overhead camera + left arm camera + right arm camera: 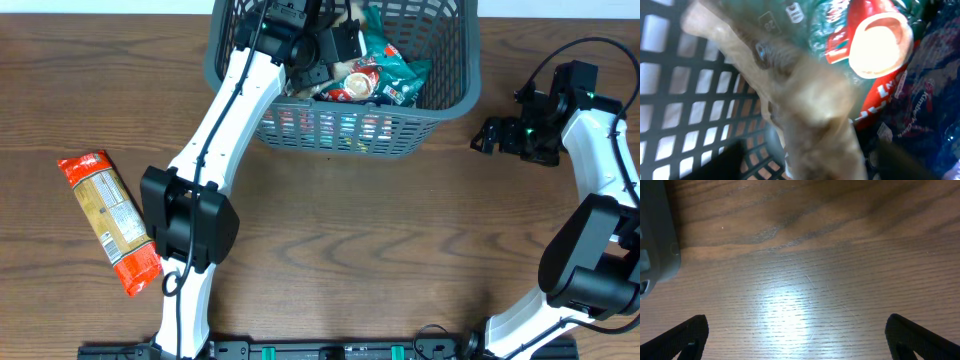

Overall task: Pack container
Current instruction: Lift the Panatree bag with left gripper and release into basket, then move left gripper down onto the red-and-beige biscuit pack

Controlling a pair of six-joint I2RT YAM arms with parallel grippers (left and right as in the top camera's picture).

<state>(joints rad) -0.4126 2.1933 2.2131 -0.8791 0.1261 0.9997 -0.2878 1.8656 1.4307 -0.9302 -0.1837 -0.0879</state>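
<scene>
There is one container (400, 130), a dark grey lattice basket standing at the far middle of the wooden table (380, 250). Only the left arm works at it. A heap of snack packets lies inside; the overlap lets me tell apart only three: a teal one (395, 55) with a red label and a pale round patch (875, 45), a tan one (810, 110) and a dark blue one (925, 115). One more packet, the orange-red packet (108, 222), lies alone on the table well to the left of the basket, partly under the left arm's elbow. The left gripper (335, 55) is down inside the basket above the heap. The tan packet fills its wrist view as a blur, so I cannot tell whether the jaws are spread or closed on it. The right gripper (795, 330) hangs over bare wood just right of the basket's corner (655, 235), with its fingers (685, 335) spread wide and nothing between them. The teal and dark blue packets carry white lettering, and the orange-red packet carries a pale printed panel, all too blurred or small to read.
</scene>
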